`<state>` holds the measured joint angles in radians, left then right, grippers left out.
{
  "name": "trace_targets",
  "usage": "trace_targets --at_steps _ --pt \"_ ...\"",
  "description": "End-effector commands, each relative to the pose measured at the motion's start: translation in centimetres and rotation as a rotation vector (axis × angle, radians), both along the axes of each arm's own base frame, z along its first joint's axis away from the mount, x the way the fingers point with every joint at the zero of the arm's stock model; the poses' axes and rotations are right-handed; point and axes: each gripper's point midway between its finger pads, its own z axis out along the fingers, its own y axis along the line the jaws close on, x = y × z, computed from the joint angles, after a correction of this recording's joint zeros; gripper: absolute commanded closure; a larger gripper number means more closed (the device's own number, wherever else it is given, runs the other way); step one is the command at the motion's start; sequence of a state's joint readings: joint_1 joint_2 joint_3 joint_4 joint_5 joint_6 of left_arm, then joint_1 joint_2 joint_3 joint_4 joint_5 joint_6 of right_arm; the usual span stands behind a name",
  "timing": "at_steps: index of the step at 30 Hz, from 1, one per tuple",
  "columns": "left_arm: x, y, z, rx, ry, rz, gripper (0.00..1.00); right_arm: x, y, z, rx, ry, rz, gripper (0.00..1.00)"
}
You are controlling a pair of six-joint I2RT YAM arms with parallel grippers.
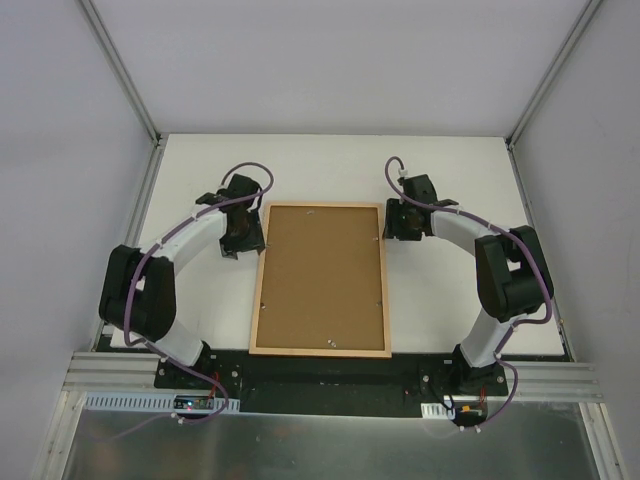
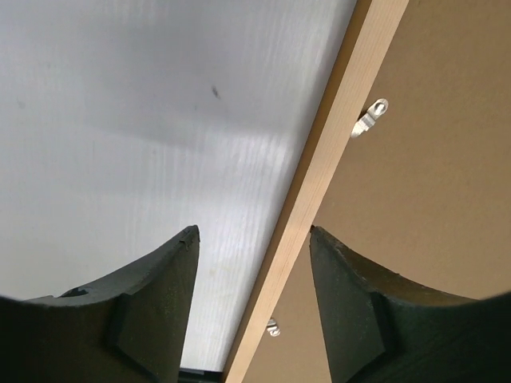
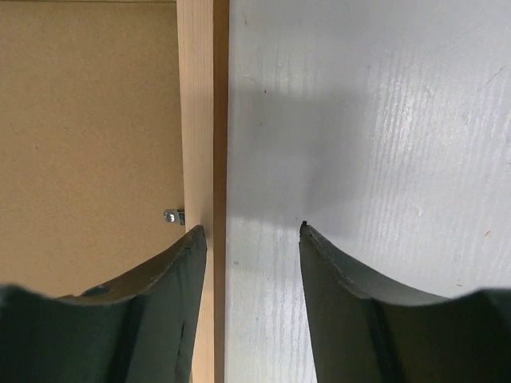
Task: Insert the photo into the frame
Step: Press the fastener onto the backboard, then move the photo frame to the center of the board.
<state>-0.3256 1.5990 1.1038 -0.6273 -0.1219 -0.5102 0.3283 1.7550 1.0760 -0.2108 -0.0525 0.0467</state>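
Left claw [image 2: 254, 231] and right claw [image 3: 251, 230] gape empty at the long rails of the frame [image 1: 320, 351]. It looks stiff and light; pinch a rail.

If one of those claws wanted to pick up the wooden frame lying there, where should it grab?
The frame lies flat on the table, its middle filled by the brown backing board, so only the thin long side rails offer a hold. Probably pinch one from above, straddling it.
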Motion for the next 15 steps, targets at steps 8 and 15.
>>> trace_targets --at_steps 8,15 --pt "-5.6 -1.4 -1.9 0.018 0.09 -0.032 0.5 -0.8 -0.7 0.8 -0.016 0.007 -0.002 0.48" --pt "-5.5 -1.1 -2.9 0.063 0.119 -0.042 0.54 -0.9 -0.7 0.8 -0.016 0.005 -0.001 0.48"
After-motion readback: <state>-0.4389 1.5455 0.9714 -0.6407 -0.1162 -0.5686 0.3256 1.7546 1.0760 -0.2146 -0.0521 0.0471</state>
